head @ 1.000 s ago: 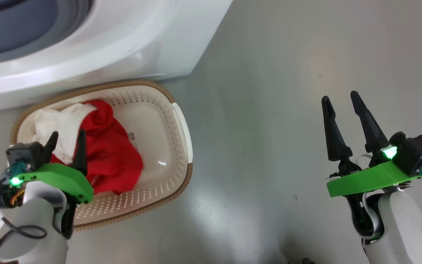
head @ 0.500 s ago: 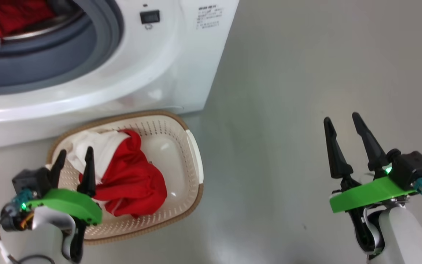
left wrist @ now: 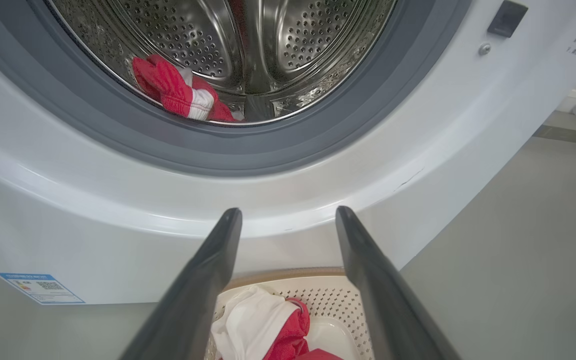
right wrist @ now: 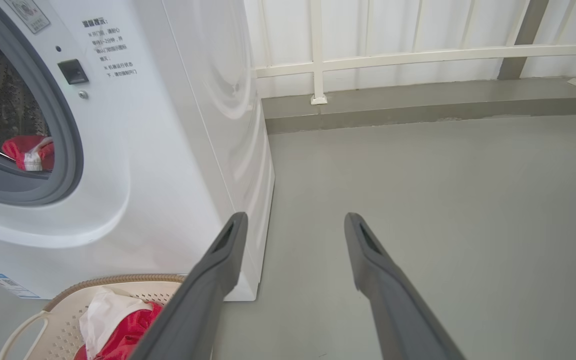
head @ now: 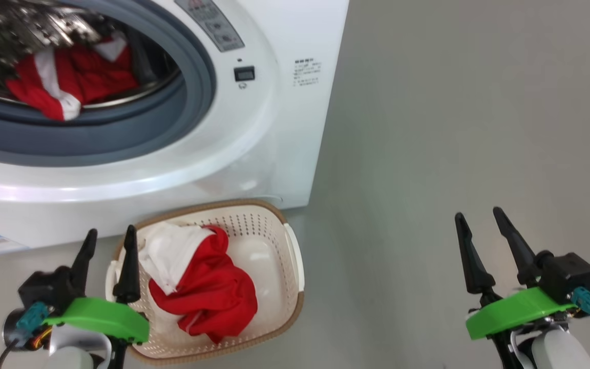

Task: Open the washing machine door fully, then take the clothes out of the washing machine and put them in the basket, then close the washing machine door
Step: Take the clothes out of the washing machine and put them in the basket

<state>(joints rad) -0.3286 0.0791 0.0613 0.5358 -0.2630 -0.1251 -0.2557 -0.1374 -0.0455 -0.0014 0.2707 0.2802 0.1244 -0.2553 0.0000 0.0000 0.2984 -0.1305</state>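
Both grippers are spread and empty, the left gripper [head: 111, 229] by the basket [head: 295, 302], the right gripper [head: 478, 212] over bare grey floor [head: 428, 154]. A red-and-white garment [head: 213, 292] lies in the basket. Just behind, the washing machine [head: 254, 154] holds more red clothes [head: 69, 77]. A white railing [right wrist: 418, 52] stands beyond.

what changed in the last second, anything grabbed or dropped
The head camera tilted up, bringing the washing machine and the red clothes in it into view; those did not move. The left gripper drew back from over the red and white garment to the left rim of the basket. Nothing taken or let go. Both stayed open; the right gripper kept its place over the floor.
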